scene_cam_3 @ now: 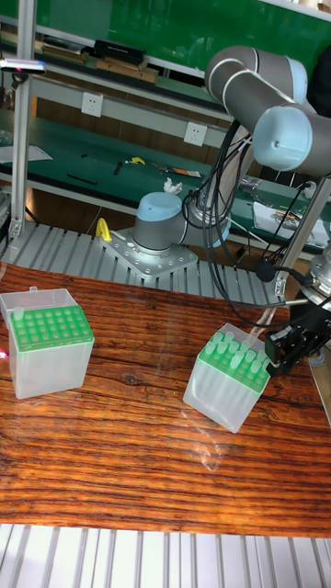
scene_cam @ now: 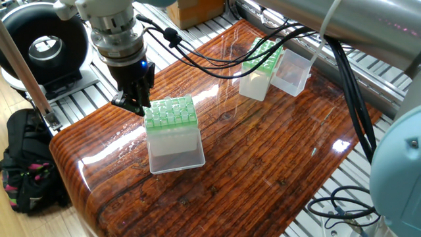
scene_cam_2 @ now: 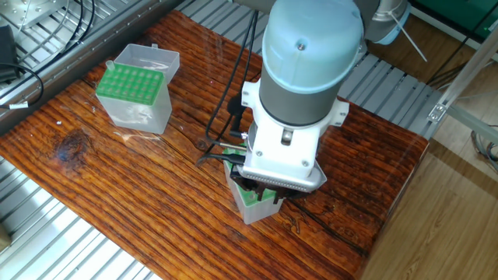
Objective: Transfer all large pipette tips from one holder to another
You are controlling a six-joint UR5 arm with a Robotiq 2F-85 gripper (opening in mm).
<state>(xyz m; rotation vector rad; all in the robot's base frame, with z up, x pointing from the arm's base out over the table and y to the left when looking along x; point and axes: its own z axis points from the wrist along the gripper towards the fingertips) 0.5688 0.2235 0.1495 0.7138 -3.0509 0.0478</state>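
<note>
My gripper [scene_cam: 134,105] hangs at the left edge of the near holder [scene_cam: 170,113], a clear box with a green perforated top. Its dark fingers reach down to the outermost row of holes. In the tall fixed view the gripper [scene_cam_3: 284,350] sits at that holder's [scene_cam_3: 230,371] right corner. The arm's wrist hides the fingers and most of the holder [scene_cam_2: 255,204] in the other fixed view. No large pipette tip shows between the fingers. The far holder [scene_cam_2: 133,92] carries one clear tip [scene_cam_2: 110,66] standing at its corner.
An open clear lid [scene_cam: 293,70] lies beside the far holder [scene_cam: 261,64]. Black cables [scene_cam: 197,56] trail from the wrist over the wooden table [scene_cam: 263,151]. A black backpack [scene_cam: 23,164] and a round black device [scene_cam: 46,46] sit off the table's left end.
</note>
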